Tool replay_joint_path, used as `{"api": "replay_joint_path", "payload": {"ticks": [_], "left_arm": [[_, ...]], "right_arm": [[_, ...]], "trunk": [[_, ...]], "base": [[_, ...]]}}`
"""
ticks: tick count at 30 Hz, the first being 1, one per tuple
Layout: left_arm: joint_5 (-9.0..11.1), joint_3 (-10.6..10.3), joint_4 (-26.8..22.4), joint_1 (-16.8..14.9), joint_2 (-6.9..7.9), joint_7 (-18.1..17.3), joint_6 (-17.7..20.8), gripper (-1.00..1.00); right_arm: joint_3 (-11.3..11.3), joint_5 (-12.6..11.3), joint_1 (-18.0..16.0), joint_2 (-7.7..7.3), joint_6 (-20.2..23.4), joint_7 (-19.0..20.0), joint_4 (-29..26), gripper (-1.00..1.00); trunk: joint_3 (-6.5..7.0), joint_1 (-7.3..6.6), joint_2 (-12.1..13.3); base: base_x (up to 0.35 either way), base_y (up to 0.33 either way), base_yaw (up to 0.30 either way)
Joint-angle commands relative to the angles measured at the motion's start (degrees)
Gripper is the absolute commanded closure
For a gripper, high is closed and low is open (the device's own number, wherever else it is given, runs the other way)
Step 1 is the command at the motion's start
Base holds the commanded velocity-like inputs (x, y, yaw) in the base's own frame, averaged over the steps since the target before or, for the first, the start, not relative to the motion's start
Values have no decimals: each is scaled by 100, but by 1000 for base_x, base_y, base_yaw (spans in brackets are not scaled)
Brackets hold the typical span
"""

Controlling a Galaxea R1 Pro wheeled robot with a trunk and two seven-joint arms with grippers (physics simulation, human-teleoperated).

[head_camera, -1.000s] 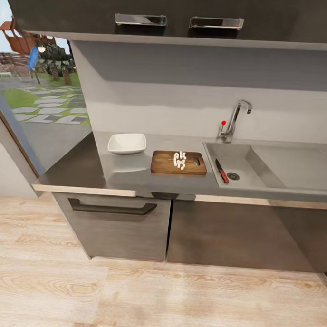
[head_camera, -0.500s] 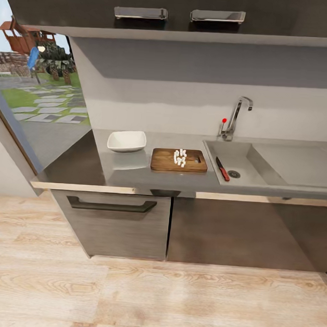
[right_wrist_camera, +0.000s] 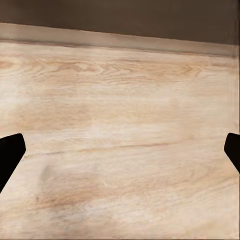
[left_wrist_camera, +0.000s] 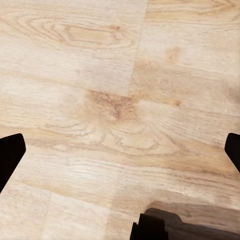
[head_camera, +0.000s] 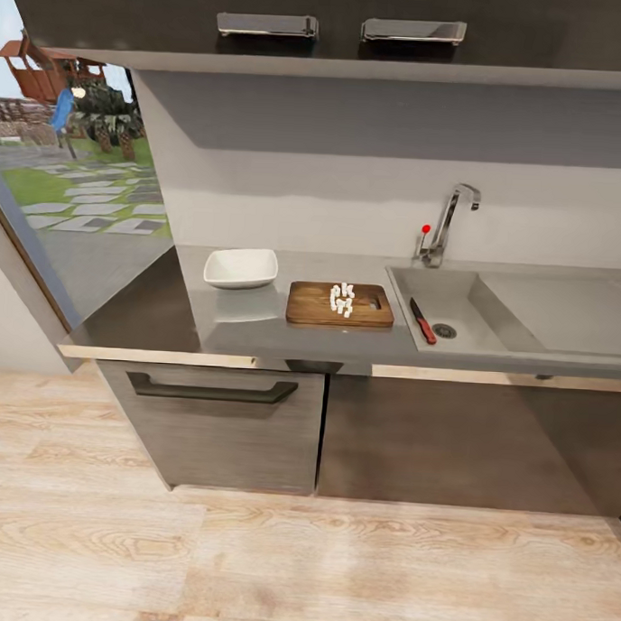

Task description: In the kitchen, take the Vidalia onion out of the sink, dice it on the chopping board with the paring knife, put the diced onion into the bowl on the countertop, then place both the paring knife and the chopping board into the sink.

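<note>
The diced Vidalia onion [head_camera: 342, 300] lies as small white cubes on the dark-brown chopping board [head_camera: 311, 306], which rests flat on the grey countertop [head_camera: 246, 330]. The white square bowl [head_camera: 241, 268] stands just left of the board. In the grey sink [head_camera: 491, 309] the paring knife [head_camera: 423, 322] lies with its red handle toward the front, beside the round drain. My left gripper [left_wrist_camera: 120, 150] and right gripper [right_wrist_camera: 120, 150] both hang over the wooden floor, fingers spread wide with nothing between them.
A chrome tap [head_camera: 448, 222] with a red knob stands behind the sink. Upper cabinets [head_camera: 341, 27] overhang the counter, dark cabinet fronts [head_camera: 215, 424] sit below. A window [head_camera: 73, 156] is at the left. Light wood floor [head_camera: 299, 563] lies in front.
The head view shifted slightly a second ago, so the whole scene sits a little higher; since half a second ago nothing has moved.
</note>
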Motion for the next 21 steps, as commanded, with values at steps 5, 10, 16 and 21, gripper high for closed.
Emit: {"api": "replay_joint_path", "payload": {"ticks": [5, 10, 16, 21], "left_arm": [[31, 20, 18, -8, 0, -17, -38, -100], [31, 20, 20, -8, 4, -17, -38, -100], [31, 20, 25, -8, 9, -17, -36, -100], [28, 20, 27, -8, 9, -17, -35, -100]], "right_arm": [[-13, 43, -8, 598, 2050, -11, -2299, -100], [389, 26, -8, 630, 3276, 172, -3762, -100], [1506, -570, -11, 630, 5628, 572, -6148, -100], [2111, -1101, -114, 630, 7020, 649, -7460, -100]], "trunk": [[-5, 0, -2], [-5, 0, -2], [-5, 0, -2], [-5, 0, -2]], "base": [[0, 0, 0], [0, 0, 0], [0, 0, 0], [0, 0, 0]]}}
